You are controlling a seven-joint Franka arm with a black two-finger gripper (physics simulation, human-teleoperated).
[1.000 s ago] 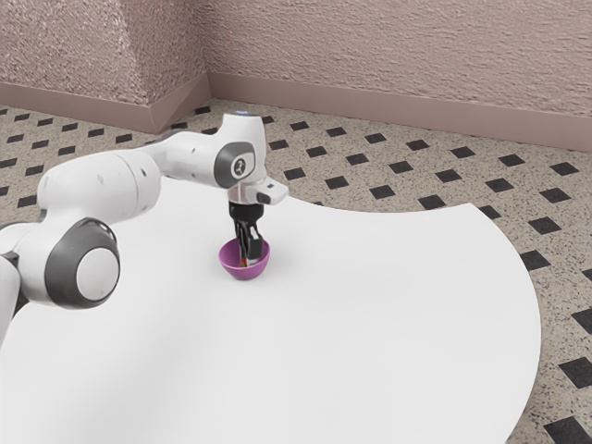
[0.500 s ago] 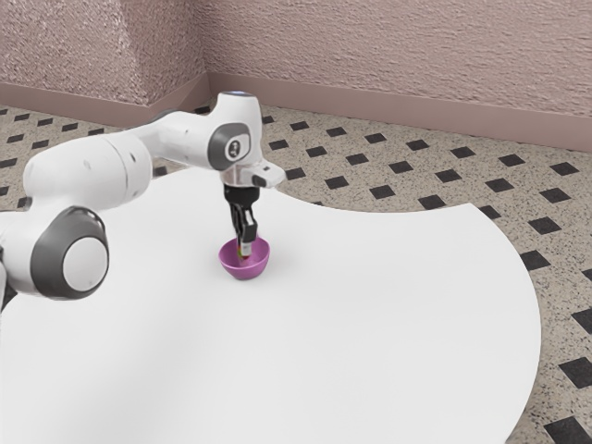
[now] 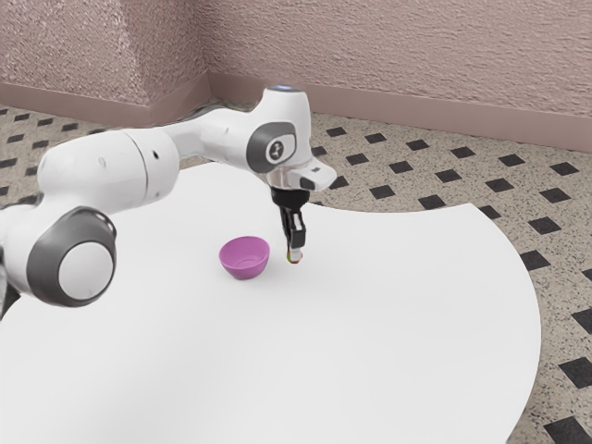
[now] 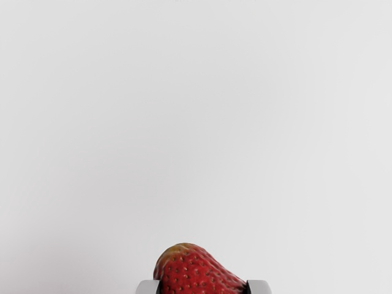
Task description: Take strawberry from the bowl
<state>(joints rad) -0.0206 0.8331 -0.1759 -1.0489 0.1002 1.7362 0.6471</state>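
My gripper (image 3: 294,252) is over the table on the exterior view's right side of the purple bowl (image 3: 244,258), shut on the strawberry (image 3: 293,260). In the wrist view the red strawberry (image 4: 197,273), with a yellowish-green end, is pinched from two sides by the grey fingertips of my gripper (image 4: 203,288). The bowl stands upright, apart from the gripper, and its visible inside shows plain purple.
The white table (image 3: 388,314) has a curved edge, with the tiled floor beyond it. A pink wall (image 3: 388,55) rises behind the floor.
My gripper has risen out of the bowl with the strawberry and moved toward the exterior view's right, past the rim. The bowl has stayed where it was.
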